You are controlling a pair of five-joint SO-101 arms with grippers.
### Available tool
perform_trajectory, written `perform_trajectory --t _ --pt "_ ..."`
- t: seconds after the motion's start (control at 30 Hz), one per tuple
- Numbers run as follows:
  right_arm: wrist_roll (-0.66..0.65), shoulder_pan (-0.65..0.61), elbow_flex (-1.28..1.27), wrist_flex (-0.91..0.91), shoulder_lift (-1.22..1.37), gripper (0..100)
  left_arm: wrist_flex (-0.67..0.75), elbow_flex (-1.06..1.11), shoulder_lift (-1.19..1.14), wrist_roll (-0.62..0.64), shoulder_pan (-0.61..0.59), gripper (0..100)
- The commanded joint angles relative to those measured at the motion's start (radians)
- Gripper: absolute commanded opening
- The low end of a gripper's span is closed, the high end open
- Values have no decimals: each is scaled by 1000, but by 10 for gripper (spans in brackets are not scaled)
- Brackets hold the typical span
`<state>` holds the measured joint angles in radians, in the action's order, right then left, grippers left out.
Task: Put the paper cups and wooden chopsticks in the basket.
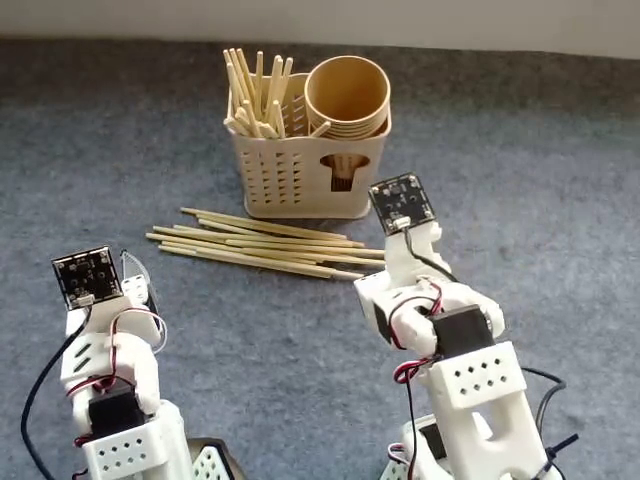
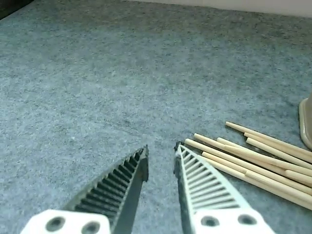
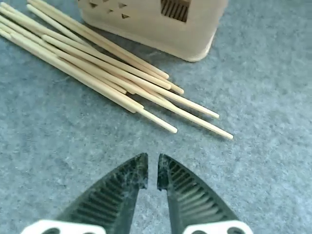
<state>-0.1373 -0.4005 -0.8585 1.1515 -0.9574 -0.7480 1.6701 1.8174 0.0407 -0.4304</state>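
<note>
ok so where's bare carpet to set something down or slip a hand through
Bare carpet lies left of the basket and loose chopsticks, ahead of the left hand, and right of the basket beyond the right hand. Crowded: the strip between basket and chopsticks.

Grey carpet (image 1: 520, 150) under basket (image 1: 300, 170), loose chopsticks (image 1: 265, 245)

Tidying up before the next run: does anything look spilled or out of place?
A loose bundle of pale wooden chopsticks lies flat on the grey carpet in front of the beige slotted plastic basket, not inside it. More chopsticks stand in the basket beside stacked brown paper cups. Nothing looks damaged.
</note>
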Motion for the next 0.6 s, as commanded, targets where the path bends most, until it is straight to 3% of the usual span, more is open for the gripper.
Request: perform_trajectory --t 0.0,0.2,0.33,0.57 --pt "-17 -62 111 48 16 49 0 5 7 -12 -13 109" --pt "-28 -171 246 84 214 49 0 5 7 -12 -35 109" --pt "-123 -245 308 76 343 52 0 5 7 -12 -41 109" --pt "-129 -308 479 76 547 59 0 5 7 -12 -45 109"
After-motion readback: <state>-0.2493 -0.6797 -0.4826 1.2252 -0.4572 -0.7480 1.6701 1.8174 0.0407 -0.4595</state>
